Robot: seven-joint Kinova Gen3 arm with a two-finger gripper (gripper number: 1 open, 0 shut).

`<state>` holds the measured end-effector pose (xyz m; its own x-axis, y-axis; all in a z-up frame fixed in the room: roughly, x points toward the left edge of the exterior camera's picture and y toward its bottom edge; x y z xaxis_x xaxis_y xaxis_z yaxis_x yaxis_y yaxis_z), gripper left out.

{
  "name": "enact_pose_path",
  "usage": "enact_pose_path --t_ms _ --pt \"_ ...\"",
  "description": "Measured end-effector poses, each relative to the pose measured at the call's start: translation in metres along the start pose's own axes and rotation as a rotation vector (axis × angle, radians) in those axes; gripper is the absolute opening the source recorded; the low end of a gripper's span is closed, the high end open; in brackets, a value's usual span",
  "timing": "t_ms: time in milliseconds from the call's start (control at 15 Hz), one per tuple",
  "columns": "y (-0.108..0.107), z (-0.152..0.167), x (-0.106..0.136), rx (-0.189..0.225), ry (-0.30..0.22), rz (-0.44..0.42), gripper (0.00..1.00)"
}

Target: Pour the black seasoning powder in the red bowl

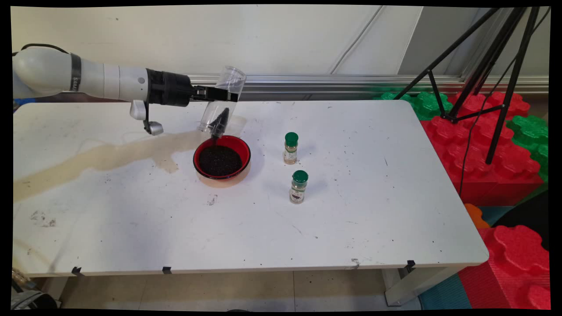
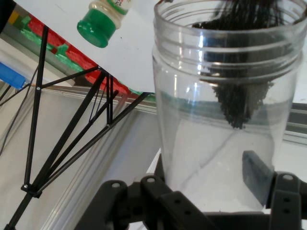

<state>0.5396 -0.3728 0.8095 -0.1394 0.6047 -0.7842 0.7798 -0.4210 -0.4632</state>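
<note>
Right now my black two-finger gripper (image 1: 219,94) is pinching a clear plastic jar (image 1: 221,102) around its middle, tipped mouth-down over the table, and dark grains are running out of it.

Going from big to small: the white table (image 1: 373,219) carries my arm's long tan shadow toward its left side and scattered dark specks. Near its middle sits the round bowl with a red inside and a black rim (image 1: 222,156), already holding a bed of the dark grains (image 1: 219,160); the jar's mouth hangs just above its far rim. To the right of the bowl, apart from it, stand two small spice bottles with green caps, one farther back (image 1: 290,148) and one nearer (image 1: 298,187).

As I judge it, pouring well means keeping the jar's mouth over the bowl's centre rather than its far edge, holding the tilt steady so the stream stays thin, and keeping my grip firm on the smooth wall.
</note>
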Motion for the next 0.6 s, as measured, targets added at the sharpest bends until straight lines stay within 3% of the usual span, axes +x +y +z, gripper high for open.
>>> enact_pose_path --t_ms 600 --pt "-0.0046 0.0030 0.0061 0.003 -0.008 0.020 0.00"
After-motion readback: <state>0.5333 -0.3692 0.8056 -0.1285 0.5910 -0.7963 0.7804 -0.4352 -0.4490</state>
